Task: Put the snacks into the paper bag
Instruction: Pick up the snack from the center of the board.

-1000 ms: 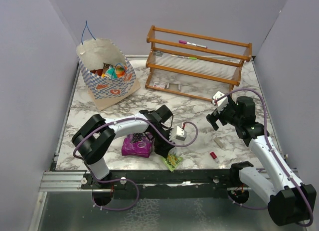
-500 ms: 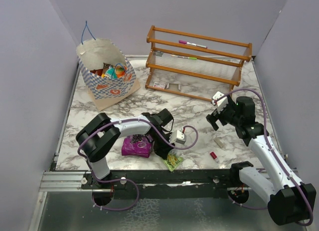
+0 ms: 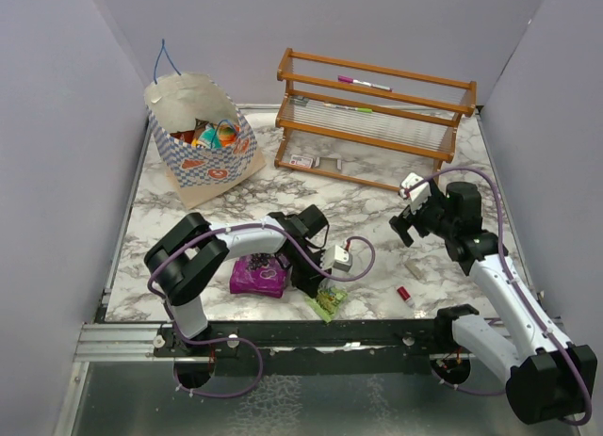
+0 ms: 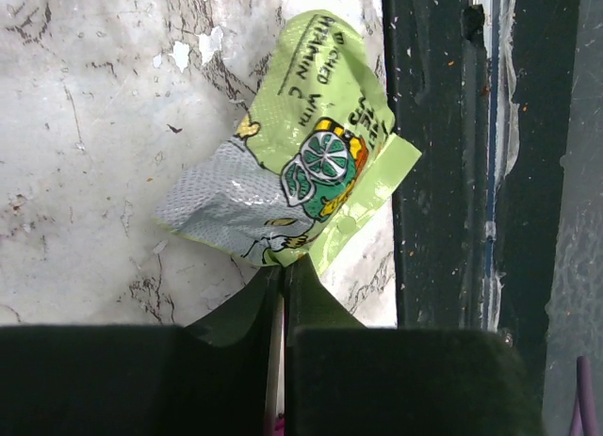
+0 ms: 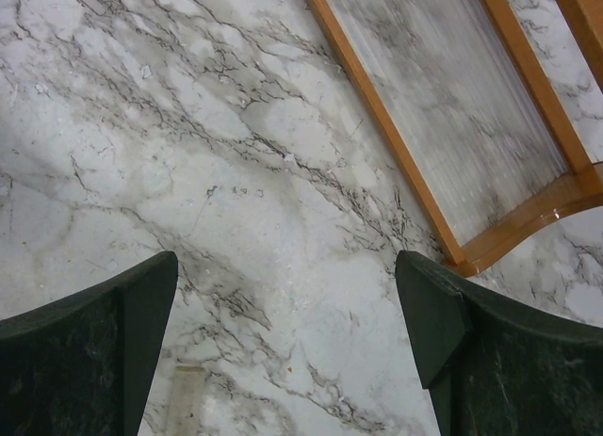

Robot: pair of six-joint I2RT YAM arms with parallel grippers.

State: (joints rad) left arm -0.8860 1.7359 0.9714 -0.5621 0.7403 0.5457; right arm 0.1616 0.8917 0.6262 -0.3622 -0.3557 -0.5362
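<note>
A small light-green snack packet (image 4: 292, 172) lies crumpled on the marble at the table's near edge, also in the top view (image 3: 331, 301). My left gripper (image 4: 285, 266) is shut, pinching that packet's near corner between its fingertips. A purple snack packet (image 3: 259, 277) lies flat just left of the left arm's wrist. The checked paper bag (image 3: 203, 163) stands open at the back left with several packets inside. My right gripper (image 5: 287, 314) hangs open over bare marble at mid right (image 3: 412, 220), holding nothing.
A wooden rack (image 3: 375, 116) stands at the back, its lower corner showing in the right wrist view (image 5: 490, 252). A small beige stick (image 3: 413, 266) and a tiny red cylinder (image 3: 403, 294) lie near the right arm. The dark front rail (image 4: 443, 153) runs beside the green packet.
The left gripper's jaws closed onto the corner of the light-green packet, which crumpled slightly. The right arm stayed still.
</note>
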